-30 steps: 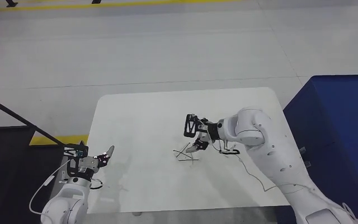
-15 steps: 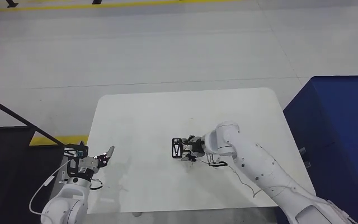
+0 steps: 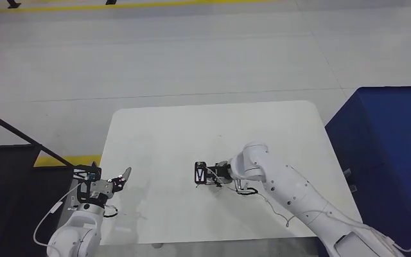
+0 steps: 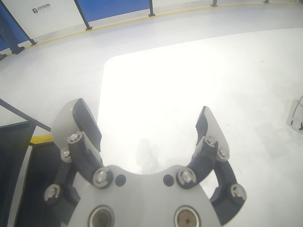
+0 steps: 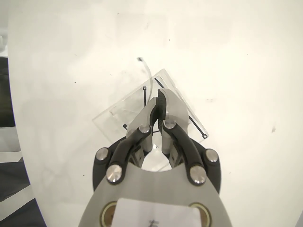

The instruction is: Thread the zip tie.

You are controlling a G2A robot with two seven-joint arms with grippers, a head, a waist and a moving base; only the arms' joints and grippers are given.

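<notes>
Right wrist view: clear tray point(image 5: 113, 119) under hand point(image 5: 158, 98)

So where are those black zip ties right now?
The black zip ties lie on a clear plastic sheet near the middle of the white table, directly beneath the shut fingers of the right gripper.

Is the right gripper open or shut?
Shut: the right gripper has its jaws pressed together over the clear tray; whether they pinch a zip tie, cannot tell.

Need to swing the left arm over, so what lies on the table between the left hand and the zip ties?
Nothing: the top view shows bare white table between the left hand and the zip ties.
</notes>
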